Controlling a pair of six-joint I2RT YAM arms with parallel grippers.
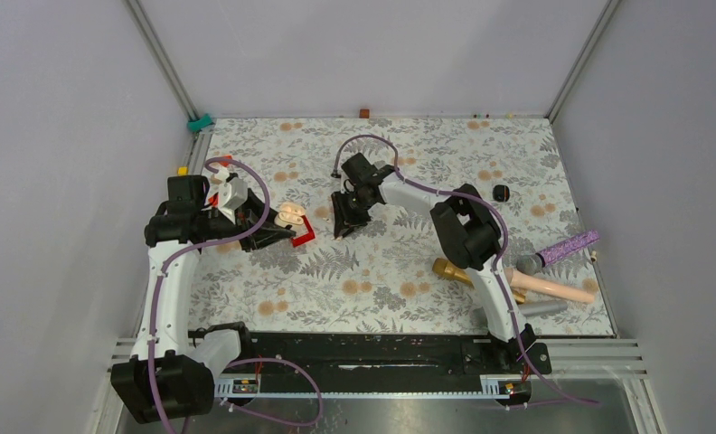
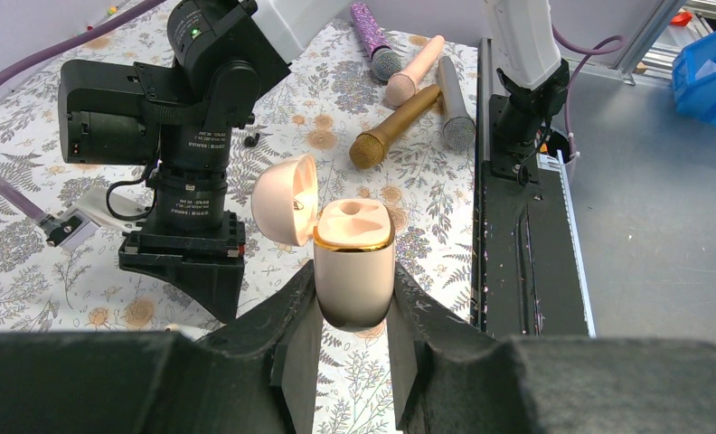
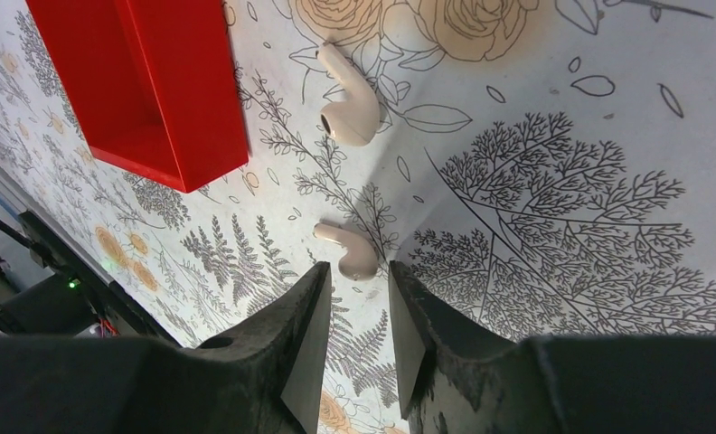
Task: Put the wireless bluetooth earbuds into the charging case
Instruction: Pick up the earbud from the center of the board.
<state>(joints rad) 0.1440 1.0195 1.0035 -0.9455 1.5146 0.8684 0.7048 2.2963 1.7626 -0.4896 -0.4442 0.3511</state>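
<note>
Table covered by a floral-print cloth (image 1: 381, 289), enclosed by pale grey walls, with both arms bolted at its near edge. The left gripper (image 2: 354, 303) is clamped on the lower body of the charging case (image 2: 354, 258), a pale pink shell with a gold rim, and holds it upright above the cloth. The lid (image 2: 285, 201) is hinged back to one side, exposing two moulded wells, both unoccupied. In the overhead view the case sits left of centre, just beside a red box (image 3: 155, 81). The right gripper (image 3: 358, 276) points down at the cloth near the table's centre, with its jaws narrowly apart and nothing clamped between them. The wireless bluetooth earbuds shown here are two pale, stemmed buds lying on the cloth, apart from each other. The nearer earbud (image 3: 343, 249) lies at the mouth of the right jaws, its rounded end just between the fingertips; whether either finger touches it cannot be told. The farther earbud (image 3: 350, 108) lies beyond it, near the corner of the red box but not touching it. A small black object (image 1: 502, 193), too small to identify, rests on the right part of the cloth. Four microphones are grouped near the right edge: gold microphone (image 1: 452, 270), pink microphone (image 1: 553, 287), purple glitter microphone (image 1: 567, 248) and grey microphone (image 1: 544, 308).
</note>
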